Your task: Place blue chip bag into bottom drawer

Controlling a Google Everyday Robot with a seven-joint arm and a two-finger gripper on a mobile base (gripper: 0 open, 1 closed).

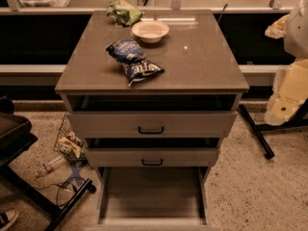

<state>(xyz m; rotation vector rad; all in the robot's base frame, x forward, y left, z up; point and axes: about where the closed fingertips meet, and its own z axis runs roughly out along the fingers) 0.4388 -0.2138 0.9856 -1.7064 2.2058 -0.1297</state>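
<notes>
Blue chip bag [134, 59] on cabinet top [202, 64]; jaws well apart, far right.

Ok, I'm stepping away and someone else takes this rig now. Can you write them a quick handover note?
Gripper: at the right edge of the view, off the cabinet, away from the bag.
Blue chip bag: lying on the cabinet top, in front of the white bowl.
Bottom drawer: pulled out, nothing visible inside.
Done: drawer open.
Left: grasp the bag and put it in the drawer.
</notes>
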